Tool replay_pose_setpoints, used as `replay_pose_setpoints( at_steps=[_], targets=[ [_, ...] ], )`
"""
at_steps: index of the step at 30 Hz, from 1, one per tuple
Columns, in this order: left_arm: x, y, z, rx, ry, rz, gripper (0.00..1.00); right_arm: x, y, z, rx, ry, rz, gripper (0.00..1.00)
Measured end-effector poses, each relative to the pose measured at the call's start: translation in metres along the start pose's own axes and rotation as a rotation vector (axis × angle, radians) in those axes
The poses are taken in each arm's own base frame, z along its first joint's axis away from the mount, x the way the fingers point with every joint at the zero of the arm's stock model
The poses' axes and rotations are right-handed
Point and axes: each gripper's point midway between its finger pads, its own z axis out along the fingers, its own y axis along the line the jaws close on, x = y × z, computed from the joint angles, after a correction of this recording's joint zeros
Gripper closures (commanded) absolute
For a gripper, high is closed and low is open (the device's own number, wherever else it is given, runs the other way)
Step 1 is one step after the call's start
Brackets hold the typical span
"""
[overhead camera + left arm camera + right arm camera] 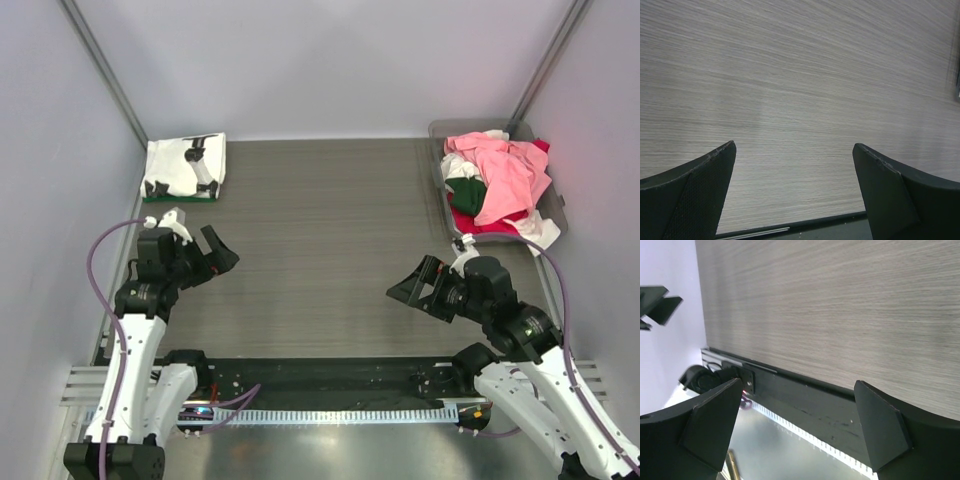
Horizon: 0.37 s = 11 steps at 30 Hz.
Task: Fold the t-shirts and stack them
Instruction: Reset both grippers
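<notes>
One folded tee point(186, 167): white with black print, flat on the table's point(320, 230) far-left corner, a green edge showing under it.
Left gripper point(794, 185): jaws wide, nothing held, over the table's near-left part.
Right gripper point(797, 432): jaws wide, nothing held, over the table's near-right edge.
Loose tees point(500, 175): pink, white, red and dark green, heaped in the tray point(437, 130) at the table's far-right corner.

A grey, wood-grained table point(320, 230) fills the middle, evenly lit. Plain pale walls close it in: a back wall point(330, 60), a left wall point(50, 150) and a right wall point(605, 170), the last faintly pink near its top. A slanting metal left post point(105, 70) and right post point(545, 65) mark the far corners. Along the near edge run a black strip point(330, 372) and a metal plate point(330, 450).
</notes>
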Motion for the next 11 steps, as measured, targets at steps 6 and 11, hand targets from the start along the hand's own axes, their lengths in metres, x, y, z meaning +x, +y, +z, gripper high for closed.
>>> replay_pose_setpoints(
  at_steps=[6, 11],
  targets=[
    [0.002, 0.001, 0.001, -0.017, 0.005, 0.003, 0.00, -0.006, 0.001, 0.012, -0.018, -0.042, 0.077, 0.00],
    [0.003, 0.002, 0.001, -0.030, 0.002, 0.008, 0.00, -0.008, 0.003, 0.018, -0.040, -0.052, 0.096, 0.00]
  ],
)
